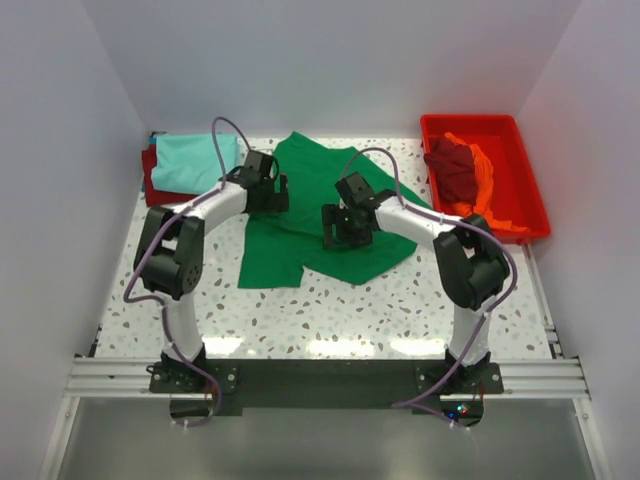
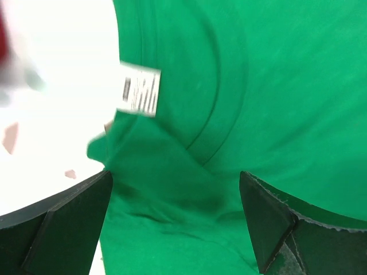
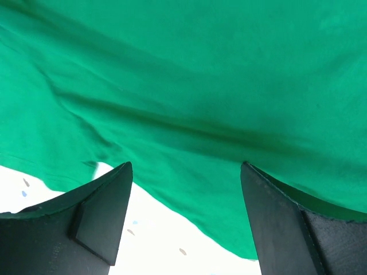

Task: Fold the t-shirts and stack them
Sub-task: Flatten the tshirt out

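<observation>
green t-shirt (image 1: 310, 215), teal t-shirt (image 1: 195, 153), red tray (image 1: 520, 140), speckled table (image 1: 330, 310).

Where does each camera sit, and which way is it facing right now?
Top: fixed above and behind the arms, looking down on the table, green shirt and tray; left arm and right arm show.
Left wrist: on the left arm, looking down at the green shirt by its label; open left pincer shows at bottom.
Right wrist: on the right arm, looking down at the shirt's edge over the table; open right pincer shows.
Shared: all three see the green shirt.
</observation>
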You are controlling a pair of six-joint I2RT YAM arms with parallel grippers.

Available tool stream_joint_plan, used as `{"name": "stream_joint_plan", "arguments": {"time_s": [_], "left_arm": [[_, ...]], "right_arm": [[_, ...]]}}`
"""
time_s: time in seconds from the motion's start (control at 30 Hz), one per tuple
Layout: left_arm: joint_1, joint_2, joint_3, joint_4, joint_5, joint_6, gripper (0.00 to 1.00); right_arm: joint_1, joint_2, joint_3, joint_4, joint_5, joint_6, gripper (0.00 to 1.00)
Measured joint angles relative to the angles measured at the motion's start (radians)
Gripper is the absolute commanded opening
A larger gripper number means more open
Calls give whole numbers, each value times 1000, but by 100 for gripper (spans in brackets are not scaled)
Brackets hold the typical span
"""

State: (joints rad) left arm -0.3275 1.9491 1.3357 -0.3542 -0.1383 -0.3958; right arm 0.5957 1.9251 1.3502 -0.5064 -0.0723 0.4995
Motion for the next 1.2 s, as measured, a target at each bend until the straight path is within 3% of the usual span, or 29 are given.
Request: {"name": "stream_joint_plan", "arguments": {"time_s": [0.2, 0.37, 0.5, 0.63, 0.83, 0.9, 1.2], "left_arm": [[-3, -123, 51, -75, -60, 25, 97], [-3, -442, -122, -126, -132, -3, 91], [-23, -595, -270, -254, -177, -47, 84], [-57, -632, -383, -377, -188, -93, 73], [-62, -657, -460, -439, -138, -141, 69], [-62, -640, -488, -431, -113, -151, 58], [-62, -592, -556, -380, -61, -171, 52]], "right_arm": [[0, -4, 69, -49, 1, 17, 80], [0, -64, 70, -85, 2, 32, 80], [0, -154, 45, -96, 4, 45, 80], [0, -261, -24, -108, 17, 55, 81], [0, -343, -121, -135, 29, 73, 81], [0, -351, -139, -139, 30, 77, 81], [0, -448, -180, -163, 51, 84, 81]]}}
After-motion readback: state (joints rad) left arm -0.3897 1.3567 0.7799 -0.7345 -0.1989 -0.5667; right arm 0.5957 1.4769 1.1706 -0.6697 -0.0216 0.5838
